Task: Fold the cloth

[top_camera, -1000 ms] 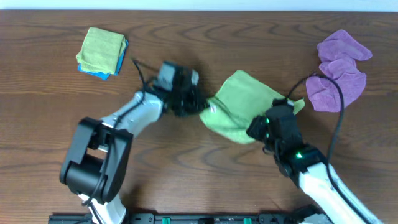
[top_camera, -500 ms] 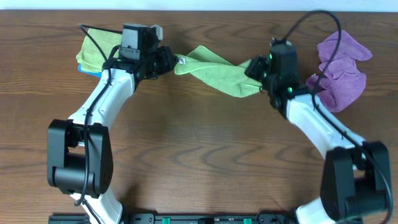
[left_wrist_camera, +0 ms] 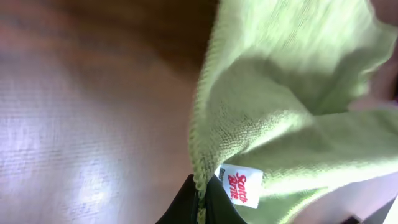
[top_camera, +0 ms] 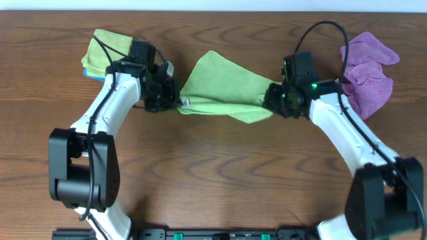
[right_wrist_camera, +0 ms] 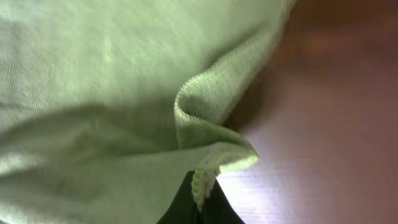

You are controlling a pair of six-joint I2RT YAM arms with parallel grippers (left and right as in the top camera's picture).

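Spread step, I'd say: left jaws and right jaws clamp opposite green cloth (top_camera: 220,90) corners (label (left_wrist_camera: 241,185) left); next, lower evenly.

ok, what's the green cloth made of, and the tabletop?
The green cloth is likely microfibre or a similar soft knit, matte; the wrist views show a fine looped texture, a stitched edge and a white sewn-in label. The fibre itself can't be confirmed. The table is wood or wood-look laminate with dark brown grain, semi-gloss; light glares off it in the wrist views.

overhead straight down, wrists close on cloth (top_camera: 223,90)
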